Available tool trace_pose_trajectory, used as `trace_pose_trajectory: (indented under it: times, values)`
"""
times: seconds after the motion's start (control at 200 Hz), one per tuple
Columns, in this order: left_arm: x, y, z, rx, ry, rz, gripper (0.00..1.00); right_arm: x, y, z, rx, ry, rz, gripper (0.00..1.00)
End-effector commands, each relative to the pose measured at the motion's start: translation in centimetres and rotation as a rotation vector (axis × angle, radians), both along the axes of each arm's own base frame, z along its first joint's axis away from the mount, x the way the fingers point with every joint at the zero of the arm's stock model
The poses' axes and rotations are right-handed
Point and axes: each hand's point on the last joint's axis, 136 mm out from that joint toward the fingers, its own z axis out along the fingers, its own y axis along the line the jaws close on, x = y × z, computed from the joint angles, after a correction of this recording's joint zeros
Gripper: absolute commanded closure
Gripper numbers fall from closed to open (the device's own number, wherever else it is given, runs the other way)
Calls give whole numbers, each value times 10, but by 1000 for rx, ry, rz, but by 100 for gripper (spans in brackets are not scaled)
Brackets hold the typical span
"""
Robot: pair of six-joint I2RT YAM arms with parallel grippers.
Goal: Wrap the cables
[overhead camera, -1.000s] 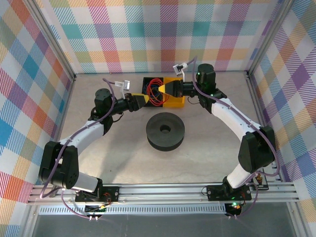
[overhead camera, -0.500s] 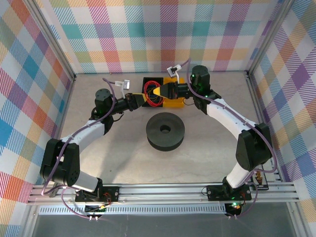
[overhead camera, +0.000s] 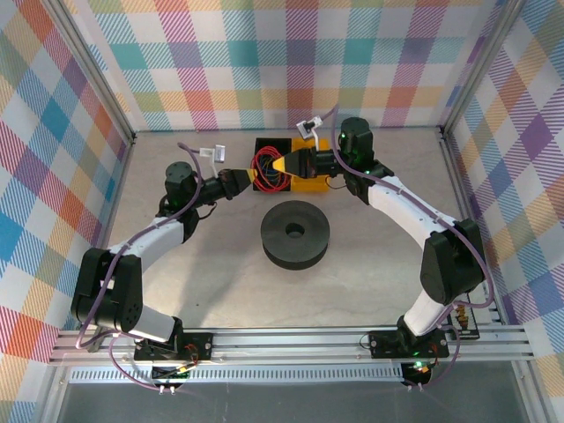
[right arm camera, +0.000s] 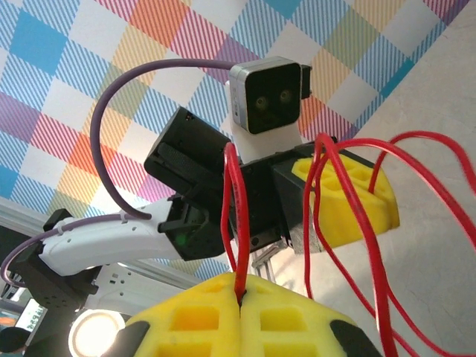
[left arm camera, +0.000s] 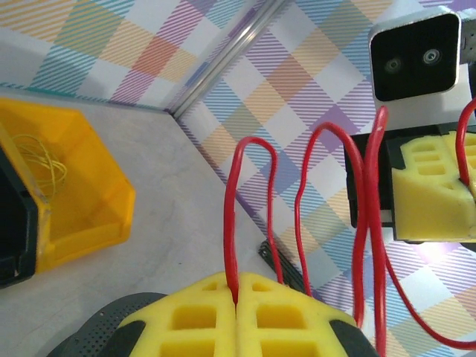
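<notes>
A matte grey counter [overhead camera: 211,273] sits between walls of pastel plaid [overhead camera: 291,62] edged with aluminium rails. On it rests a thick black round spool [overhead camera: 294,233] with a centre hole, and behind the spool a glossy yellow plastic bin [overhead camera: 315,182]. The fairly thick red wire [overhead camera: 264,166] hangs in loose springy loops over the black bin beside the yellow one, strung between both claws. The left claw [left arm camera: 236,288] has its yellow cut-out pads pressed flat together on one strand. The right claw [right arm camera: 239,296] pinches another strand likewise.
</notes>
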Motion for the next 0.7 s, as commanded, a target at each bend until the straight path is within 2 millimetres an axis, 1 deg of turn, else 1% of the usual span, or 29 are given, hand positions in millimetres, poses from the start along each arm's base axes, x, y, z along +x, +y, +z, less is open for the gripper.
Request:
trace_pose_trajectory:
  times: [0.0, 0.07, 0.085, 0.09, 0.16, 0.265, 0.46, 0.57, 0.695]
  values:
    - [-5, 13, 14, 5, -49, 24, 100, 2, -16, 17, -10, -89, -37, 100]
    - [-3, 22, 11, 47, -28, 75, 100, 7, -34, 15, -45, -105, -84, 100]
    - [-3, 24, 6, 69, -8, 84, 100, 9, -38, 15, -52, -110, -95, 100]
    - [-1, 25, 9, 73, -21, 96, 100, 9, -39, 15, -55, -111, -99, 100]
    - [1, 38, -2, 188, 24, 176, 100, 15, -61, 12, -91, -120, -158, 100]
    - [2, 61, -8, 318, 71, 282, 100, 25, -97, 5, -164, -144, -273, 100]
    - [4, 102, -1, 358, 137, 430, 100, 43, -154, -24, -399, -187, -507, 100]
    - [4, 120, 4, 372, 156, 494, 100, 54, -194, -40, -530, -191, -651, 100]
    - [4, 140, 10, 383, 182, 557, 100, 62, -237, -66, -732, -180, -797, 100]
